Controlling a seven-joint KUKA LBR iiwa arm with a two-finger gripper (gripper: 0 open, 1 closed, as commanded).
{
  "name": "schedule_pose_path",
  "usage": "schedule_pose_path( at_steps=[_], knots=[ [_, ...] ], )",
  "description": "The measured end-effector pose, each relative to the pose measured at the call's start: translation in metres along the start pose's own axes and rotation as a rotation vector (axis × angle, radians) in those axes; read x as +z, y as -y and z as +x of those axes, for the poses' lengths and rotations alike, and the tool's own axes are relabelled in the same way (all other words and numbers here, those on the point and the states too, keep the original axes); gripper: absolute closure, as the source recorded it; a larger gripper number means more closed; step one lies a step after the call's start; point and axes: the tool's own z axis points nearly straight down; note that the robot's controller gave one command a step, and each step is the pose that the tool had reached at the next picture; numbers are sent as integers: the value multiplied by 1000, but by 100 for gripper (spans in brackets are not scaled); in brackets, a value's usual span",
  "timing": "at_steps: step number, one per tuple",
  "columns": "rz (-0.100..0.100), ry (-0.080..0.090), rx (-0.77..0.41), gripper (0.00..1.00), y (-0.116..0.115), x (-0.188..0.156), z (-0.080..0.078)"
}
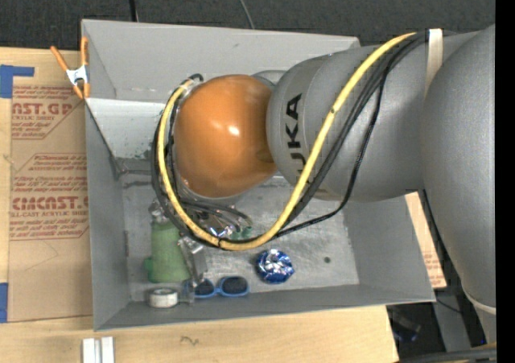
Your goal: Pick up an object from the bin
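Observation:
My gripper (191, 255) reaches down under the arm's orange cover into the bin's front left part. Just to its left, touching or nearly so, lies a pale green bottle-shaped thing (163, 253), set lengthwise toward the front wall. Right below the gripper, against the front wall, rests a pair of blue sunglasses (221, 286). A small white tape roll (163, 298) lies in the front left corner.
A crumpled shiny blue ball (274, 266) sits to the right of the gripper on the bin floor. The arm and its orange cover hide the middle and back of the bin. Bare floor shows at the front right.

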Motion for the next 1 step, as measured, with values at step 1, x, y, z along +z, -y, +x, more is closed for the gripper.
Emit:
schedule_pose_path(
  at_steps=[1],
  knots=[
    [0, 1, -368, 100, 34, -61, -69]
  ],
)
